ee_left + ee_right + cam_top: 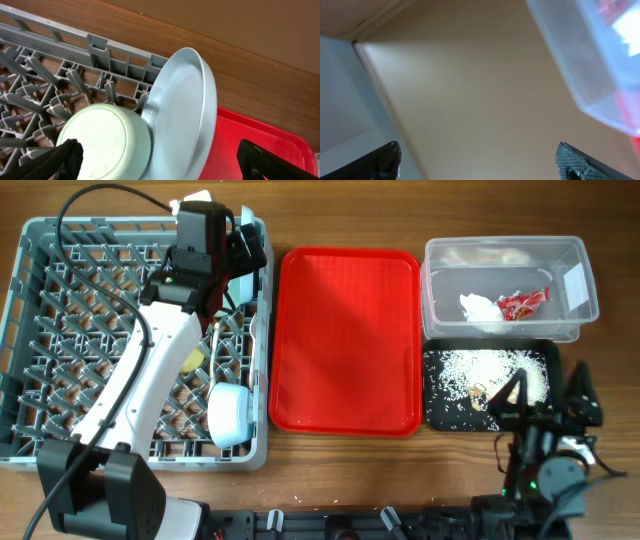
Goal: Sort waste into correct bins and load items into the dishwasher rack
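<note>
The left claw (157,155) is spread wide and pinches nothing. Just ahead of it the bowl (107,142) shows its bottom. The plate (187,110) stands on edge, touching the bowl's right side, in the far right corner of the rack (100,50). The right claw (477,160), also spread, is well apart at the near right.

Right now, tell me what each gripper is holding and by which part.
Nothing is held. The left gripper is open, jaws wide apart, facing the bowl and plate in the rack. The right gripper is open and empty.
</note>
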